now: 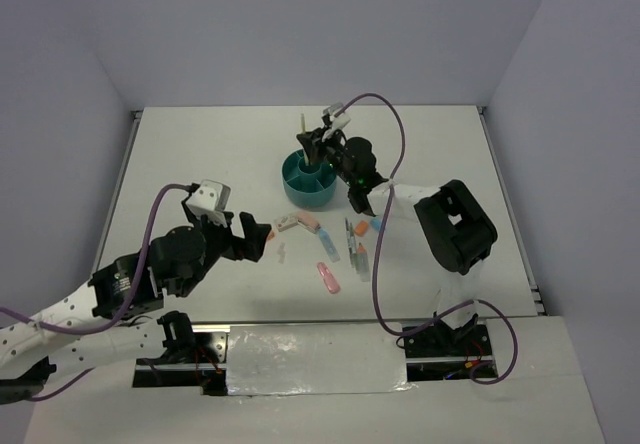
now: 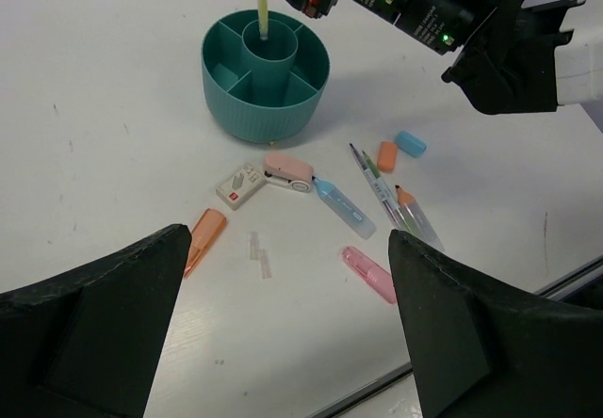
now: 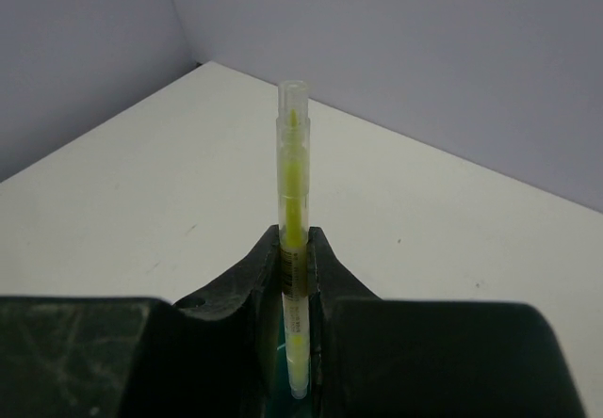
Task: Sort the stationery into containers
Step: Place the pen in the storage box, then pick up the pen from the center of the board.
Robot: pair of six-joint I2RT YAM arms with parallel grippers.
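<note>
The round teal organizer (image 1: 308, 180) stands mid-table; it also shows in the left wrist view (image 2: 266, 79). My right gripper (image 1: 318, 148) hangs over it, shut on a yellow-green pen (image 3: 294, 239) held upright, its lower end in the central cup (image 2: 262, 8). My left gripper (image 1: 255, 240) is open and empty, high over the table near an orange cap (image 2: 204, 234) and a clear clip (image 2: 260, 254). Loose on the table lie a pink case (image 2: 369, 274), a blue highlighter (image 2: 344, 208), several thin pens (image 2: 391, 192), and orange (image 2: 387, 155) and blue (image 2: 410, 143) erasers.
A small white item (image 2: 240, 185) and a pink correction tape (image 2: 289, 170) lie just in front of the organizer. The right arm (image 1: 455, 226) reaches to the organizer. The table's front edge (image 2: 471, 338) runs close to the pink case.
</note>
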